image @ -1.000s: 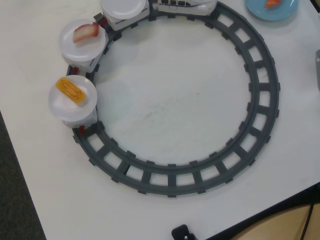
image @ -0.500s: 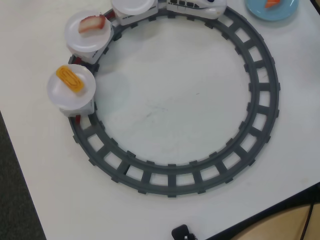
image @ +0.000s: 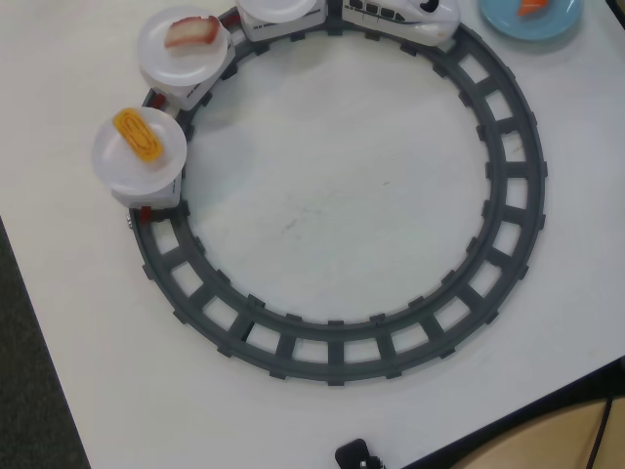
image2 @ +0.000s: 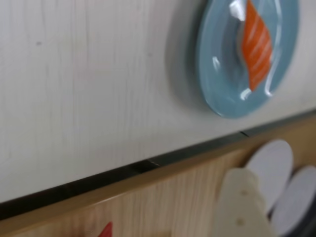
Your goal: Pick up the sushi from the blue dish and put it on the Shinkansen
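The orange salmon sushi (image2: 256, 44) lies on the round light-blue dish (image2: 217, 74) near the table's edge, at the top right of the wrist view. In the overhead view the dish (image: 508, 21) and the sushi (image: 532, 6) are cut off by the top right corner. The white Shinkansen (image: 400, 12) stands on the track at the top, just left of the dish. My gripper (image2: 266, 182) shows only as blurred pale shapes at the lower right of the wrist view, beyond the table edge and away from the dish. It does not show in the overhead view.
A grey ring track (image: 508, 186) fills the table. Train cars carry white plates: an empty one (image: 283, 8), one (image: 161, 59) with a red-and-white piece (image: 192, 31), and one (image: 112, 156) with a yellow egg piece (image: 140, 135). A black part (image: 356, 454) sits at the front edge.
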You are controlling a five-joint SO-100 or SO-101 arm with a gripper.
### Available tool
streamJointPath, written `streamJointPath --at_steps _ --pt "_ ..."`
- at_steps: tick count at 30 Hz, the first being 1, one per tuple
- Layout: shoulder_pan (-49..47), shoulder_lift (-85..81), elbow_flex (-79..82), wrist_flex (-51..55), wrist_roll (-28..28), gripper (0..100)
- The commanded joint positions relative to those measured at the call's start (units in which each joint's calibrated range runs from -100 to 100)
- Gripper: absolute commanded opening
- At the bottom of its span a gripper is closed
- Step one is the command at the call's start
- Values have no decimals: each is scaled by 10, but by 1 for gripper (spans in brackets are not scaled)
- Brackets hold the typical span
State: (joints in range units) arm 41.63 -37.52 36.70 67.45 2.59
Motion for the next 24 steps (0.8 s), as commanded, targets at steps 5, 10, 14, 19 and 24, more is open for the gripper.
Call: streamJointPath --at_steps 5,10,14,19,24 --pt "13 324 -258 -1 64 45" --pt "13 492 -425 28 80 45" --pt "13 602 -566 70 82 45" --pt "9 713 -713 113 95 45" --pt "10 798 -810 123 111 45"
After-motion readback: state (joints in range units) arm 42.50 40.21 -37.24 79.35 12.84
